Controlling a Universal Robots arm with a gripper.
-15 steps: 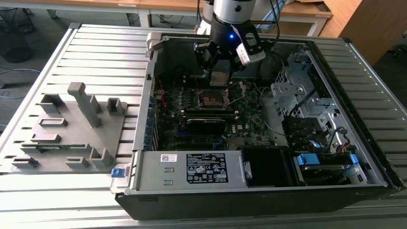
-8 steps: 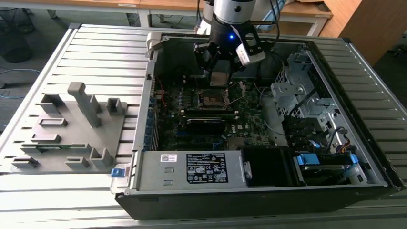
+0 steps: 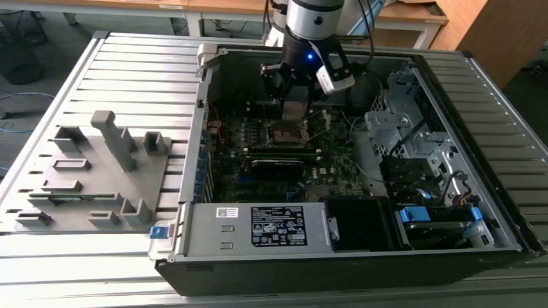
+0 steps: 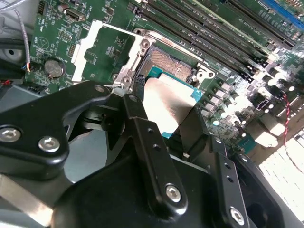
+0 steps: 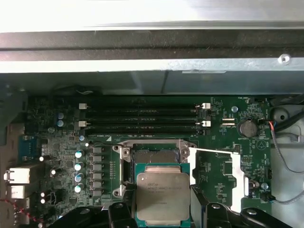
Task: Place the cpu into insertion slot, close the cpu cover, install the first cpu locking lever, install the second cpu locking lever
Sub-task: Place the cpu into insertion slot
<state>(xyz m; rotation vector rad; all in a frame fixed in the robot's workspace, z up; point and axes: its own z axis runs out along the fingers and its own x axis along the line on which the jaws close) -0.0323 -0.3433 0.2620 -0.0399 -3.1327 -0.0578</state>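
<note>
First wrist view: gripper (image 5: 162, 209) clenched on the cpu (image 5: 163, 190).
Chip held just over the insertion slot (image 5: 154, 156); cpu cover (image 5: 239, 178) lies open beside it.

- A grey metal bench (image 3: 128, 64) with long parallel slats runs across the exterior view, edge to edge.
- Beyond its far edge stand light wooden desks (image 3: 231, 8) with pale legs.
- A wooden cabinet side (image 3: 492, 32) rises at the exterior view's upper right, with dark floor below it.
- On the exterior view's left, the grey floor (image 3: 38, 96) carries a loose blue cable (image 3: 13, 99).
- A dark rounded object (image 3: 19, 61) sits on the floor near it; what it is cannot be told.
- The light is even and soft, with a pale sheen on the bench slats and no hard shadows.
</note>
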